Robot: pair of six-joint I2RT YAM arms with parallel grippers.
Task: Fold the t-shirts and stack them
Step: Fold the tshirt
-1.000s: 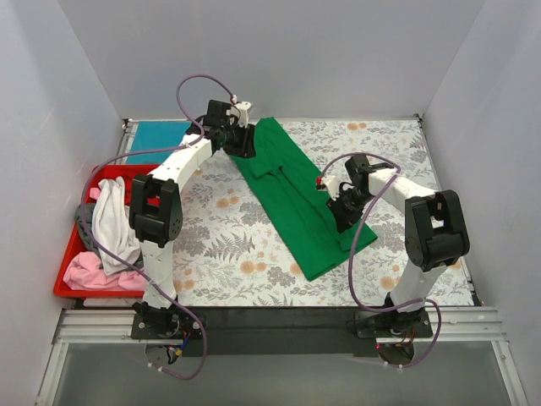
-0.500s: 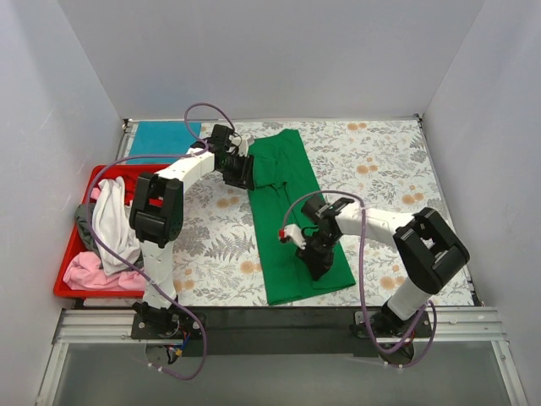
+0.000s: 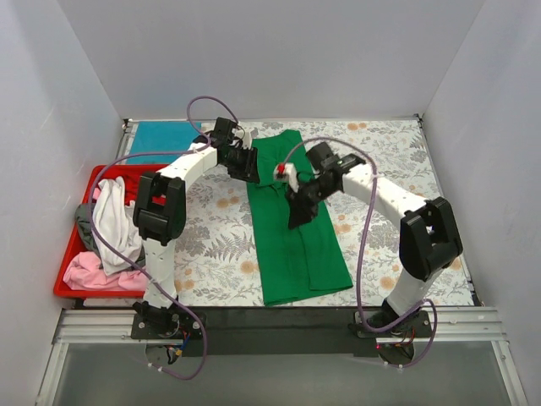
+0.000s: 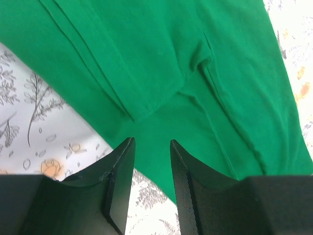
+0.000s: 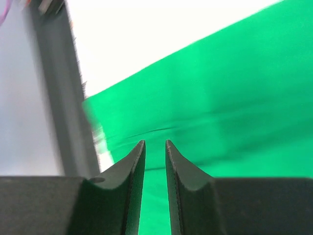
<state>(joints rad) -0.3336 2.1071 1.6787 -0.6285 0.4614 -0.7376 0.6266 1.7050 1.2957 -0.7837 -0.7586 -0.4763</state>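
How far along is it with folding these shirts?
Early on. Done: one teal shirt lies folded in the far left corner. In hand: the green shirt looks folded lengthwise into a long strip, with the left claw and right claw open over it, gripping nothing. Left: white, pink and grey shirts heaped in the red tray.

A t-shirt (image 3: 297, 241) lies on the table cloth (image 3: 211, 245) — heaped t-shirts (image 3: 110, 222) in a tray (image 3: 61, 277) leftward.
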